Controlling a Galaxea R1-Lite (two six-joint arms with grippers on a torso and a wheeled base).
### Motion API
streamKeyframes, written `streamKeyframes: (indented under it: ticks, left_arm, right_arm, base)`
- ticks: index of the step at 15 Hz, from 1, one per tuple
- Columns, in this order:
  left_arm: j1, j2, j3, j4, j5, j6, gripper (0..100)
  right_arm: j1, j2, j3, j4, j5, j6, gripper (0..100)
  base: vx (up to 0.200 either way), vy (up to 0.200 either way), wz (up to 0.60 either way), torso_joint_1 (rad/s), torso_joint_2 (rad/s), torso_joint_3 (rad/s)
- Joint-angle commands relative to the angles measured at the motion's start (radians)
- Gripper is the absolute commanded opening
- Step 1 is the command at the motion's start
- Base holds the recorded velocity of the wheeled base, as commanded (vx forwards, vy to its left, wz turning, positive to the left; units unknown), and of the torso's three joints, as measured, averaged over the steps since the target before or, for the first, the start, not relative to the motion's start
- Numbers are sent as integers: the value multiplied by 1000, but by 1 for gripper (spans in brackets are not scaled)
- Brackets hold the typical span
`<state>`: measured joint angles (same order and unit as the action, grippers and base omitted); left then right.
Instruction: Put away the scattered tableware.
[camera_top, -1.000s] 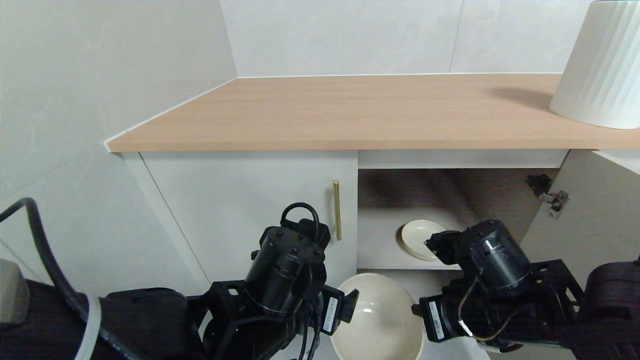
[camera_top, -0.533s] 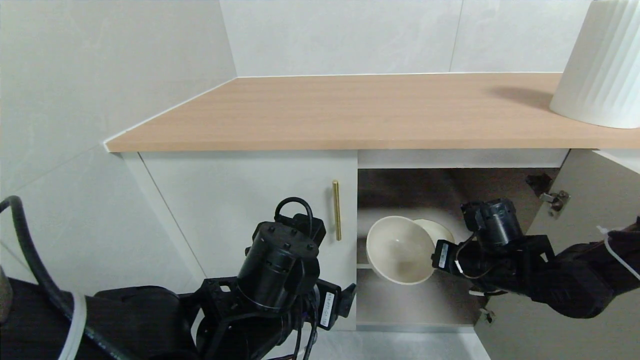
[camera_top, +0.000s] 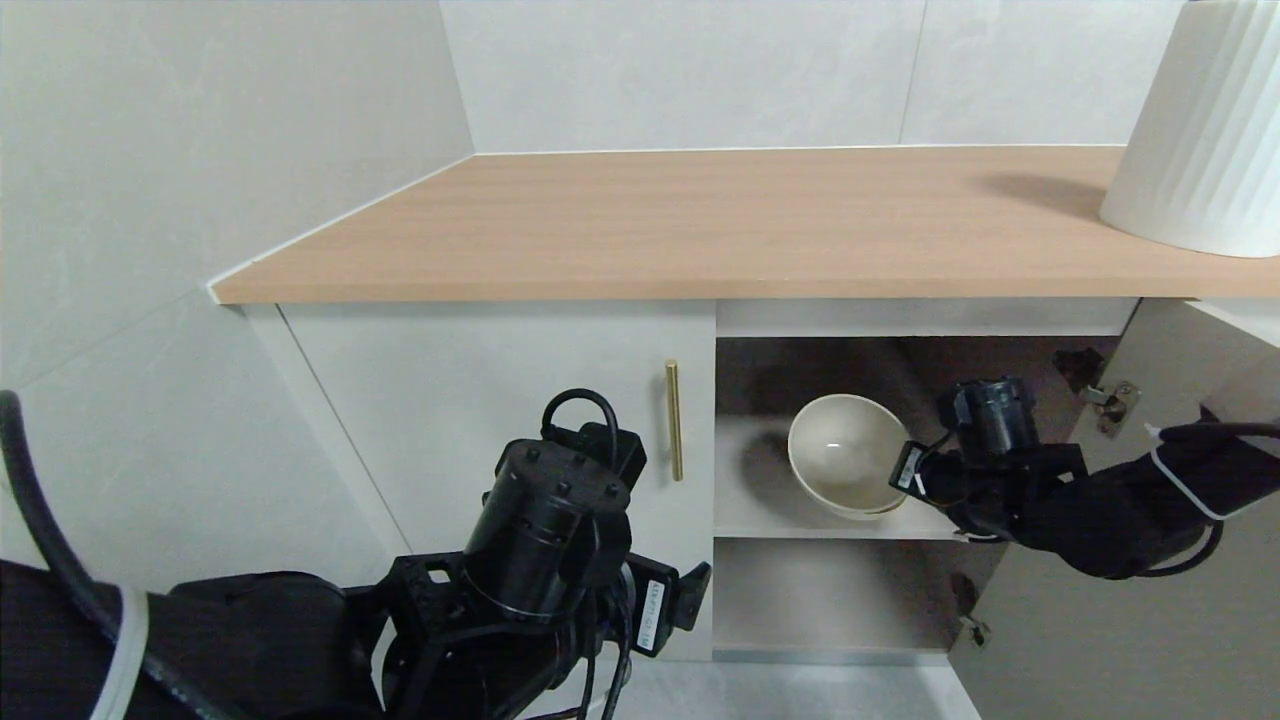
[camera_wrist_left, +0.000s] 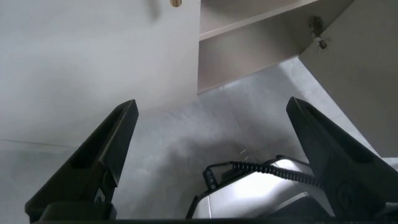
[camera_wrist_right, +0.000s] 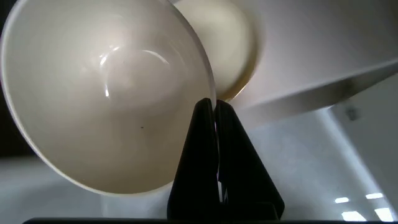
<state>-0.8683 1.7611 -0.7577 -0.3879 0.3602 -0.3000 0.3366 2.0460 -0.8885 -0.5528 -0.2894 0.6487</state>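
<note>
cream bowl (camera_top: 845, 455) is in the open side of the cupboard (camera_top: 925, 318), over the upper shelf (camera_top: 752, 512). it is tipped, with its mouth facing out toward me. the right pincer (camera_top: 905, 480) has its rim: in the right wrist view the two fingers (camera_wrist_right: 202, 143) are closed tight on the bowl's edge, one inside and one outside. a plate (camera_wrist_right: 233, 40) lies on the shelf just under and behind the bowl, and i can't tell whether the two touch.

i judge this to be the placing step: bowl carried in but not yet let go. next i'd level it, ease it down onto the plate or the shelf beside it, and open the fingers only once it sits flat. then i'd draw the arm straight out past the open door (camera_top: 1150, 560).

the left pincer (camera_wrist_left: 211, 104) is spread wide and empty, low in front of the closed door (camera_top: 500, 420), over the floor. the desk (camera_top: 700, 220) above carries no tableware that i can see.
</note>
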Motion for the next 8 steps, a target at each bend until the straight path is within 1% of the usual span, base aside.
streamKeyframes:
  ticks: [1,3,6,8]
  left_arm:
    - [0,-3,0,0,0,-7,100]
    - [0,-3,-2,0,0,-8,100]
    - [0,-3,0,1,0,-8,100]
    - [6,-2,-2,1,0,-8,100]
  right_arm:
    - [-22,49,-38,-4,-7,2,0]
    - [-42,71,-69,-3,-10,2,0]
    - [-56,125,-110,-4,-45,0,0]
    - [-62,140,-118,-4,-47,2,0]
  base:
    - [0,0,0,0,0,0]
    - [0,0,0,0,0,0]
    - [0,0,0,0,0,0]
    - [0,0,0,0,0,0]
